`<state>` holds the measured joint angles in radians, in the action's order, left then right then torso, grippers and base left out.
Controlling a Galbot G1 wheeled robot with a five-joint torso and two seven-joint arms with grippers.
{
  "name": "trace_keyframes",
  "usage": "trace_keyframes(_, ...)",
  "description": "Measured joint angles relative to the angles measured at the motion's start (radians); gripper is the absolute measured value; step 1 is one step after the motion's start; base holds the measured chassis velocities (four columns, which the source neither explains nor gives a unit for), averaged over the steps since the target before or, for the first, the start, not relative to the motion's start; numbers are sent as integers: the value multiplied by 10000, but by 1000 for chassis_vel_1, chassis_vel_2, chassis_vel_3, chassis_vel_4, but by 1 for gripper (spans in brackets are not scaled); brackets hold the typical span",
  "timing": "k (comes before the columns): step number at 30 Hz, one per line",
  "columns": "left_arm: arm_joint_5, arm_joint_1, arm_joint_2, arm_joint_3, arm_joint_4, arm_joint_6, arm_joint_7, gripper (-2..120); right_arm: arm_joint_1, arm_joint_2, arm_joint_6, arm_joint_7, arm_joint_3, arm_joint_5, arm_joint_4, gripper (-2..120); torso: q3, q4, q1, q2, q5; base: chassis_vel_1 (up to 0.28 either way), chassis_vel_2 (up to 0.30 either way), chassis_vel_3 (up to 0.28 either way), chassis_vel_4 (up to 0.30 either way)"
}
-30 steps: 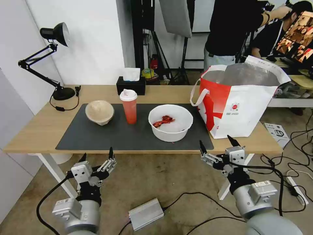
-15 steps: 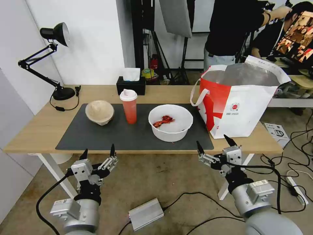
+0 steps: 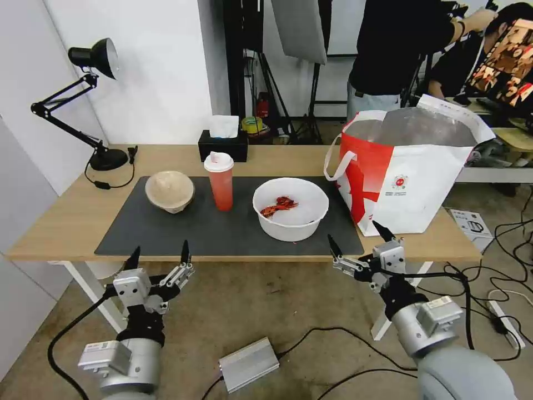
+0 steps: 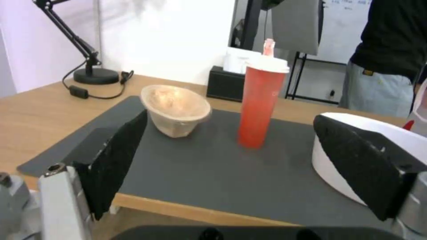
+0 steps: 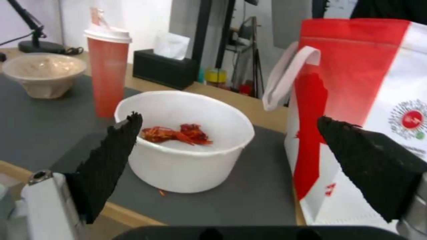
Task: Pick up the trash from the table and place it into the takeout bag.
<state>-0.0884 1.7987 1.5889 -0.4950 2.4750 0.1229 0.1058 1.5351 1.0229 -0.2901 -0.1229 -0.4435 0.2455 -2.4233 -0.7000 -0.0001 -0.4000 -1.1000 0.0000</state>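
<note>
In the head view the right gripper (image 3: 356, 242), spread wide at lower right below the desk (image 3: 66, 222) edge, is nearest the white bowl (image 3: 290, 208), beside the bag (image 3: 411, 178); the left gripper (image 3: 158, 256) is also spread, at lower left.
</note>
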Motion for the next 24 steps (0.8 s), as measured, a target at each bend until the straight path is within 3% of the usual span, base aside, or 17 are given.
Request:
trace_keyframes(18,-36,87,25,-6,-94,29,-6,100,-2044,-2329,43,1138,120,1421,865,100,0,1,0,0,0,0,0,0,0)
trace_keyframes(24,-43,114,31,-59,-40,33,-8,100,-2899,-3019,47,1538,704,1488,1168,100,0,0,0,1,0,0,0,0,0)
